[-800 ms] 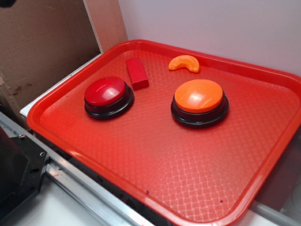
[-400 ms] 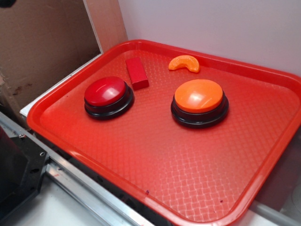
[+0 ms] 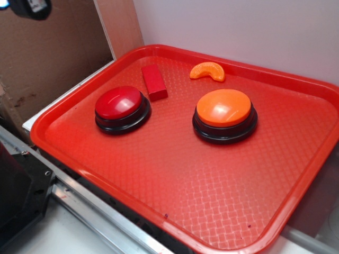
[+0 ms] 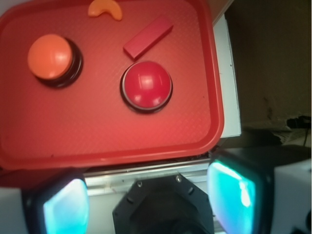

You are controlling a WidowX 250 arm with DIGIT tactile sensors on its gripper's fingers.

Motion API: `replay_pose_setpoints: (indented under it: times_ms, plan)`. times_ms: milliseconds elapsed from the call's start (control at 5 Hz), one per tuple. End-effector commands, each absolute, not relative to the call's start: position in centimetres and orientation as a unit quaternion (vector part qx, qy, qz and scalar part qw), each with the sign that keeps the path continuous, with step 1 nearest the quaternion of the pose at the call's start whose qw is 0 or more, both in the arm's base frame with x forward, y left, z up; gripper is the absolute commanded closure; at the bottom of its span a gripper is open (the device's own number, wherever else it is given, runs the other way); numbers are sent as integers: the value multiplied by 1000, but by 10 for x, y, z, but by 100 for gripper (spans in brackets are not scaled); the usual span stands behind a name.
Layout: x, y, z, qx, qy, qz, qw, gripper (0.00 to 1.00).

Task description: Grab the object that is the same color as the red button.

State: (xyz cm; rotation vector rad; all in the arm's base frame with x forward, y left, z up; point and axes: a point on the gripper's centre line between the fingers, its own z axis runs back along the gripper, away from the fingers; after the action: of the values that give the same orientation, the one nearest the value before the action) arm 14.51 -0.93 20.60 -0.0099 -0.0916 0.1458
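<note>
Gripper (image 4: 146, 195) just came into view high off the tray's (image 3: 296, 79) left corner, jaws apart, empty. Red block (image 3: 154, 82) untouched just behind the red button (image 3: 121, 103). Approach only starting.

tool (image 3: 29, 7) | newly entered top-left corner of exterior view | high above tray (image 3: 63, 114)

Black gripper (image 4: 151, 197), two chunky fingers (image 4: 233, 191) with glowing blue-green pads, white edges, small screws on black base between them
</note>
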Motion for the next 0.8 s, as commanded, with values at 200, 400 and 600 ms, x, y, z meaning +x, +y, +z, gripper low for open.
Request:
replay_pose_setpoints:
  times_ms: [200,400,600]
  plan:
    - [211,25,156,-2,-84,310,947,0]
    - [233,21,137,9,-103,359,928,0]
    - [256,20,116,7,-104,386,917,0]
